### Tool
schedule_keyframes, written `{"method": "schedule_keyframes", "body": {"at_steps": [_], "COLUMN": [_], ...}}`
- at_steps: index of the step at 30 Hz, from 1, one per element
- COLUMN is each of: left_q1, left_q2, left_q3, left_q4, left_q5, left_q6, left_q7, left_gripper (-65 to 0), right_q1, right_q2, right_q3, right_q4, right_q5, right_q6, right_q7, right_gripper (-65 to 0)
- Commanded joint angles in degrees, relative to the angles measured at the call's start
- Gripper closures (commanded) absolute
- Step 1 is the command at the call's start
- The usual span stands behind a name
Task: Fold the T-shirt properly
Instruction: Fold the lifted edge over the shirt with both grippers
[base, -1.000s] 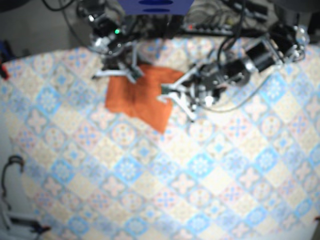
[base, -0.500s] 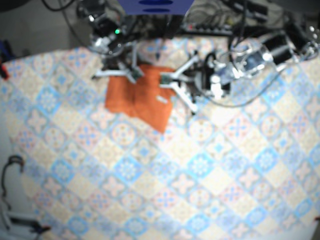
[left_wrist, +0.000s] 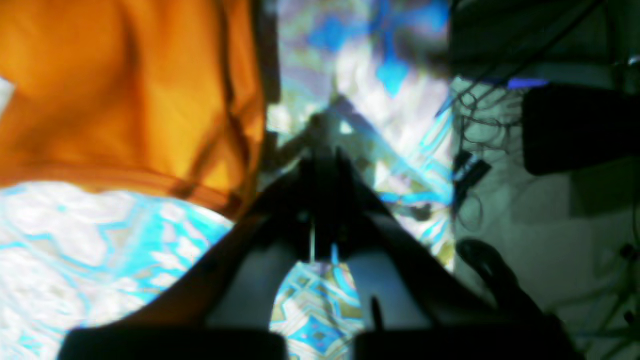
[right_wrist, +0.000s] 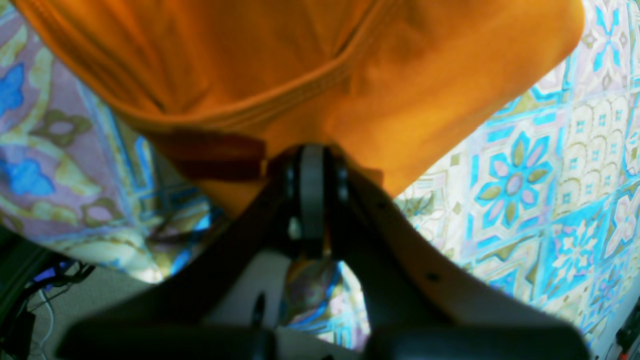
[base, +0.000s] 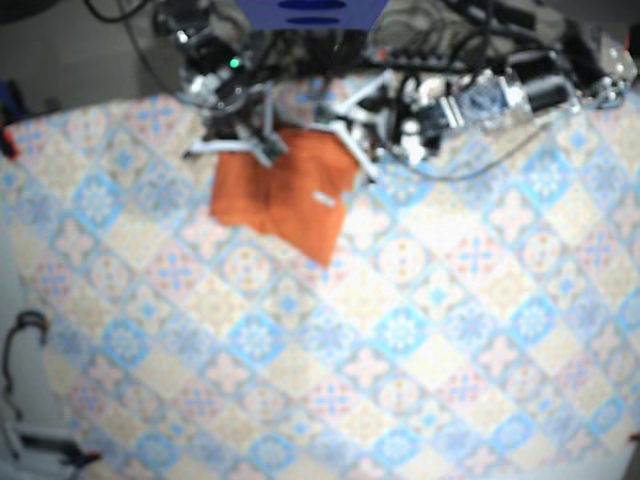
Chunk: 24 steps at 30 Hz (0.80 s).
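The orange T-shirt lies folded into a compact shape on the patterned tablecloth, near the far edge. My right gripper is shut, its tips resting at the shirt's hemmed far edge; no cloth shows between the jaws. My left gripper is shut too and hangs above the cloth just beyond the shirt's far right corner. In the left wrist view its tips sit beside the shirt's edge, apart from it and holding nothing.
Cables and dark equipment crowd the back edge behind both arms, and they also appear at the right of the left wrist view as cables. A cable loop lies off the table's left side. The tablecloth stretches toward the near side.
The left arm has drawn back off the shirt's right side toward the far edge, gripper shut. The right gripper and the shirt have stayed put.
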Motion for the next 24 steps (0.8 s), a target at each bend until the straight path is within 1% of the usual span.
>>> {"method": "schedule_keyframes", "body": {"at_steps": [1, 6, 9, 12, 20, 24], "left_q1": [-1.24, -2.73, -2.99, -3.70, -5.10, -5.90], "left_q2": [0.37, 1.96, 3.45, 3.45, 3.54, 4.94], "left_q3": [-0.42, -0.33, -0.33, -0.33, -0.68, -0.77], "left_q4": [-0.44, -7.91, -12.13, -13.71, -14.50, -15.38], "left_q5": [-0.20, -0.20, -0.20, -0.20, -0.20, -0.20], "left_q6": [0.01, 0.01, 0.01, 0.01, 0.01, 0.01], "left_q7": [-0.53, -5.01, -5.80, -7.74, -8.09, -8.09], "left_gripper": [0.0, 0.0, 0.0, 0.0, 0.0, 0.0], "right_q1": [0.13, 0.13, 0.05, -0.04, -0.22, -0.13], "right_q2": [0.22, 0.22, 0.22, 0.22, 0.14, 0.14], "right_q3": [0.09, 0.00, 0.00, 0.00, -0.09, -2.73], "right_q4": [1.07, 1.07, 1.07, 1.07, 1.86, 3.61], "right_q5": [-0.55, -0.55, -0.55, -0.63, -0.63, -0.63], "right_q6": [-0.31, -0.31, -0.31, -0.31, -0.31, -0.31], "right_q7": [0.41, 0.41, 0.41, 0.41, 0.41, 0.14], "right_gripper": [-1.8, -1.8, -1.8, -1.8, -1.7, -1.8]}}
